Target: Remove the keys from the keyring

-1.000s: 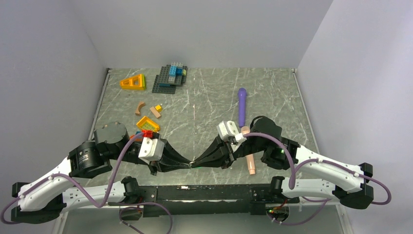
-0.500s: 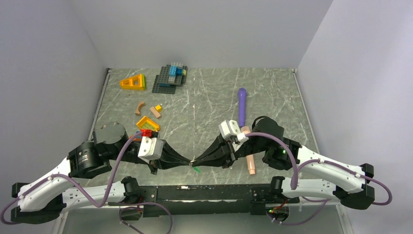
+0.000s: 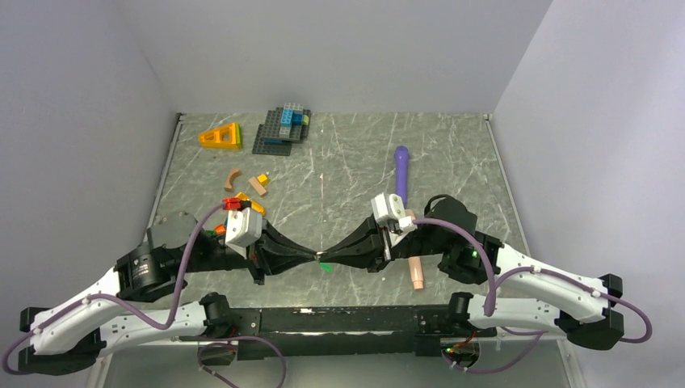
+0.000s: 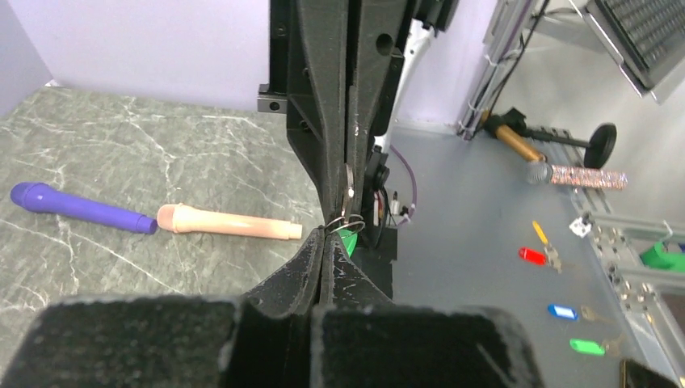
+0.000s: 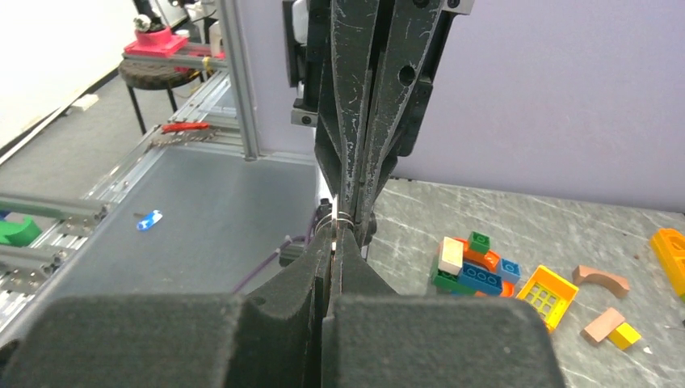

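moved: left gripper (image 3: 313, 256) closed onto keyring (image 4: 348, 220), tips raised up-table
right gripper (image 3: 324, 259): clamped on keyring (tip-to-tip)
green key (image 3: 325, 267): hung beneath

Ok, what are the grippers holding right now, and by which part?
The left gripper and right gripper are both shut on the keyring, pinching its wire loop from opposite sides; the green key dangles free.

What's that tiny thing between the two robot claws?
A small metal keyring, pinched where the left gripper and right gripper meet, with the green key dangling beneath. The left wrist view shows it best.
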